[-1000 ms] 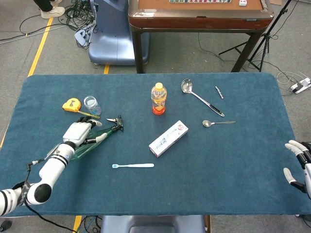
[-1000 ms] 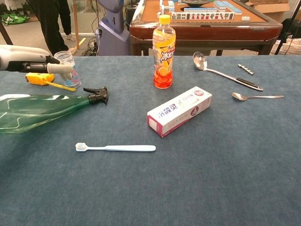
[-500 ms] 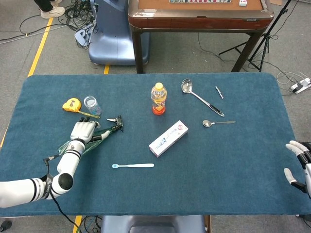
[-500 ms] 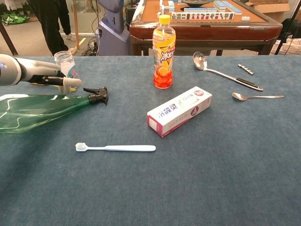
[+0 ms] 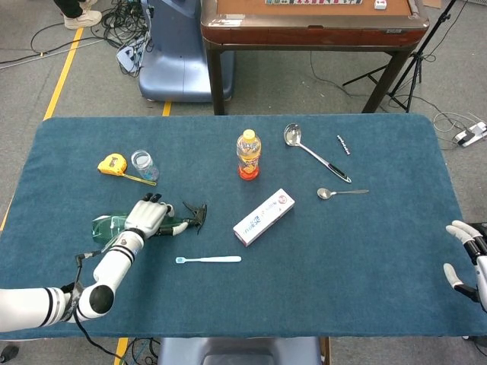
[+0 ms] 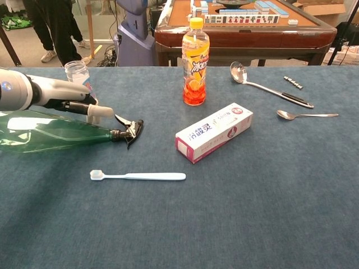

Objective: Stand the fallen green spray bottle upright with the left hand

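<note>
The green spray bottle [image 5: 111, 226] lies on its side at the table's left, its black trigger head [image 5: 196, 215] pointing right. The chest view shows the same bottle [image 6: 50, 131] flat on the cloth, nozzle [image 6: 129, 129] to the right. My left hand [image 5: 148, 215] lies over the bottle's shoulder and neck. Its fingers [image 6: 96, 111] bend down over the far side, with the thumb on the near side. My right hand [image 5: 466, 257] stays at the table's far right edge, fingers apart, holding nothing. It does not show in the chest view.
An orange drink bottle [image 5: 248, 154] stands mid-table, with a toothpaste box [image 5: 264, 217] in front of it. A toothbrush [image 5: 209, 260] lies just right of my left arm. A glass jar [image 5: 143, 164] and a yellow tape measure [image 5: 112, 164] sit behind the bottle. A ladle [image 5: 312, 150] and a spoon [image 5: 341, 193] lie to the right.
My left hand slid right along the bottle towards its neck. The bottle swung, and its nozzle moved right and nearer to me.
</note>
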Tool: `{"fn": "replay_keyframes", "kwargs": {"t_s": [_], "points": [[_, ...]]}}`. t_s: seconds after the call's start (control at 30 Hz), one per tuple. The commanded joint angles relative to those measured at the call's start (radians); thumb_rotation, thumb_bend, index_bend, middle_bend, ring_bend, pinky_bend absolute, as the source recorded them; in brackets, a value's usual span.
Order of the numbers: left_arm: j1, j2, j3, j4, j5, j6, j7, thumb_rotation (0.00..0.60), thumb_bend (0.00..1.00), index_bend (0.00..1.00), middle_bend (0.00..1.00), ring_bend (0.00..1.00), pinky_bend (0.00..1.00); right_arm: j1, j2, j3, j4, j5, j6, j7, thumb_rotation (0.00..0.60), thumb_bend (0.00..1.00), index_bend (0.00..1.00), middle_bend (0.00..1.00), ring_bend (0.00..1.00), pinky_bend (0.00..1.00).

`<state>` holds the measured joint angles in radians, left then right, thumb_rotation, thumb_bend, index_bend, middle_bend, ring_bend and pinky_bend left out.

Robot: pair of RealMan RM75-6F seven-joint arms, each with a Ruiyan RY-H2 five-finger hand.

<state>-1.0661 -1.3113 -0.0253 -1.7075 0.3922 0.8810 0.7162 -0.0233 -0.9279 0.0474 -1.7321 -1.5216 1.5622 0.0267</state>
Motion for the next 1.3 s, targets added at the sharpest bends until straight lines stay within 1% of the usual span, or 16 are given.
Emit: {"fn": "replay_keyframes", "kwargs": {"t_s": [0.03,0.1,0.13,0.3,0.4,0.63,0.9,1.2,1.3], "points": [[0.018,-0.004,0.029,-0.023,0.080,0.049,0.006,0.303,0.23,0.27,0.29,0.06,0.00,0.001,-0.001,0.000,0.002,0.001,-0.002,0.001,0.600,0.33,0.22,0.20,0.12,0.14],[0.028,-0.022,0.035,-0.013,0.109,0.080,0.008,0.460,0.23,0.26,0.29,0.06,0.00,0.002,-0.002,0.000,0.003,0.000,-0.004,0.002,0.600,0.33,0.22,0.20,0.12,0.14],[0.032,-0.029,0.034,-0.008,0.114,0.089,0.005,0.520,0.23,0.25,0.29,0.06,0.00,0.003,-0.002,0.000,0.003,0.000,-0.005,0.002,0.600,0.33,0.22,0.20,0.12,0.14],[0.045,-0.063,0.024,0.032,0.143,0.101,-0.013,0.579,0.23,0.25,0.29,0.06,0.00,0.000,-0.002,0.000,0.006,0.004,-0.003,0.005,0.600,0.33,0.22,0.20,0.12,0.14],[0.049,-0.085,0.026,0.058,0.151,0.107,-0.006,0.587,0.23,0.25,0.29,0.06,0.00,-0.001,-0.003,-0.001,0.009,0.005,-0.004,0.007,0.600,0.33,0.22,0.20,0.12,0.14],[0.052,-0.145,0.037,0.118,0.155,0.154,0.060,0.589,0.23,0.28,0.30,0.08,0.00,-0.003,-0.003,-0.001,0.013,0.005,-0.001,0.015,0.600,0.33,0.22,0.20,0.12,0.14],[0.054,-0.179,0.044,0.132,0.147,0.188,0.141,0.593,0.23,0.32,0.33,0.12,0.00,-0.005,-0.005,-0.002,0.019,0.005,-0.001,0.022,0.600,0.33,0.22,0.20,0.12,0.14],[0.071,-0.203,0.047,0.158,0.153,0.187,0.170,0.600,0.23,0.35,0.37,0.15,0.00,-0.006,-0.007,-0.002,0.022,0.005,-0.001,0.031,0.600,0.33,0.22,0.20,0.12,0.14],[0.083,-0.210,0.041,0.171,0.176,0.195,0.156,0.600,0.23,0.39,0.41,0.19,0.00,-0.008,-0.006,-0.002,0.023,0.003,0.003,0.032,0.600,0.33,0.22,0.20,0.12,0.14]]}}
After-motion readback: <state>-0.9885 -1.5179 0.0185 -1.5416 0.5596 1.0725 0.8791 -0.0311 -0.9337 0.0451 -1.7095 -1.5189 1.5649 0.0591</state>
